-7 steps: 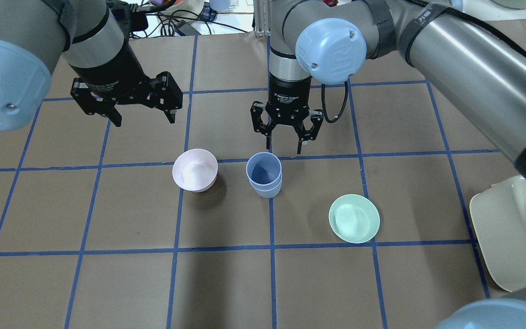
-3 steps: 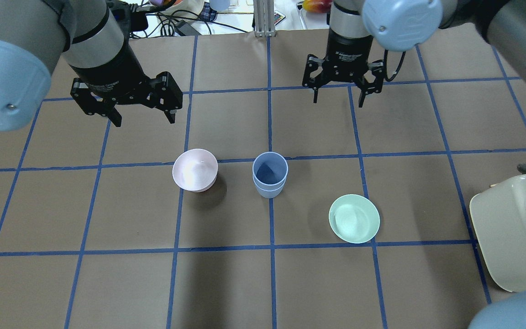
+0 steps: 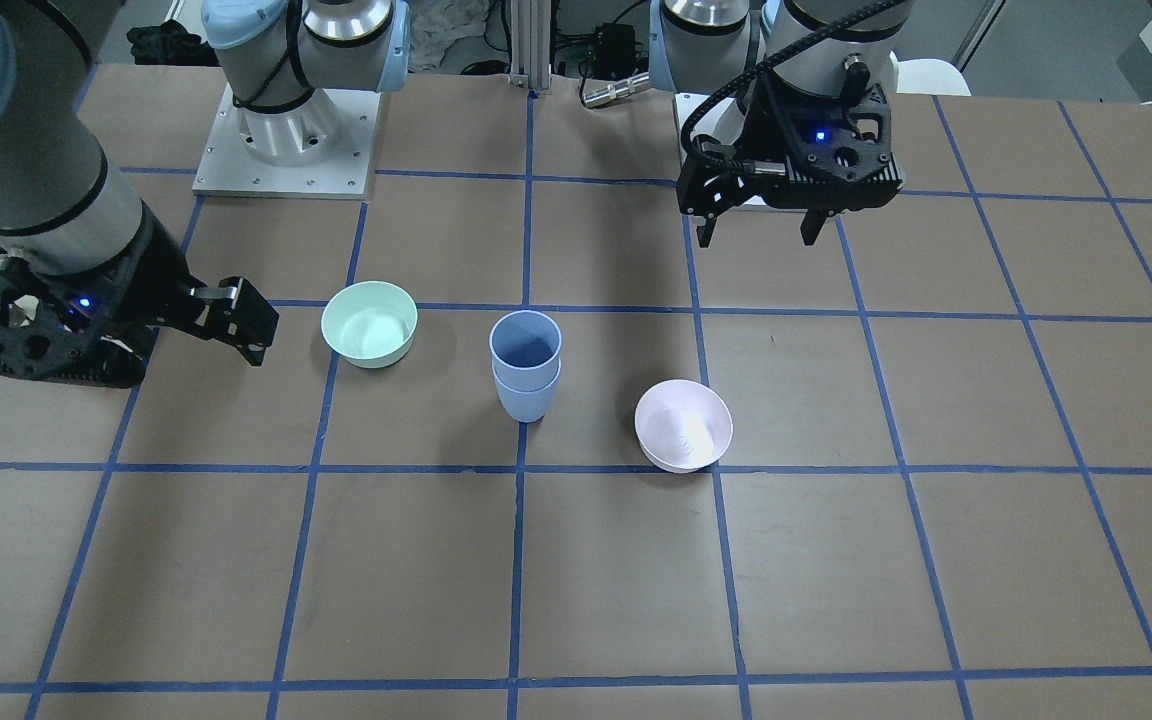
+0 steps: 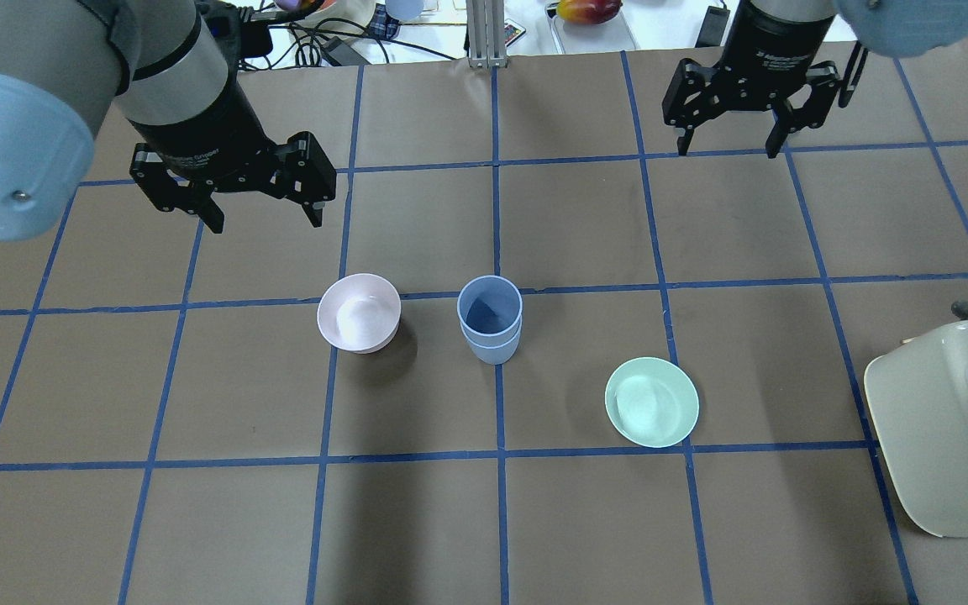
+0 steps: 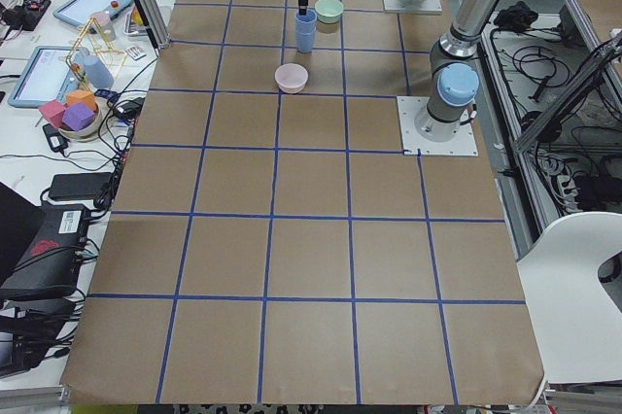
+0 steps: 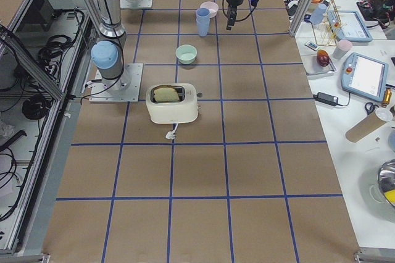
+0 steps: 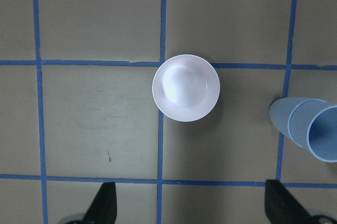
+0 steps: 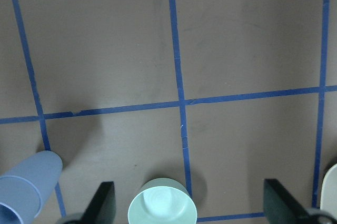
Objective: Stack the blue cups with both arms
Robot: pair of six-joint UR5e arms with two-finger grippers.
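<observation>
Two blue cups (image 4: 490, 328) nested one in the other, upright on the table (image 4: 198, 521), between pink bowl (image 4: 358, 313) and mint-green bowl (image 4: 651, 402), touching neither, left gripper (image 4: 266, 223) spread and empty beyond the pink bowl, right gripper (image 4: 729, 152) spread, empty, well apart from the cups.
</observation>
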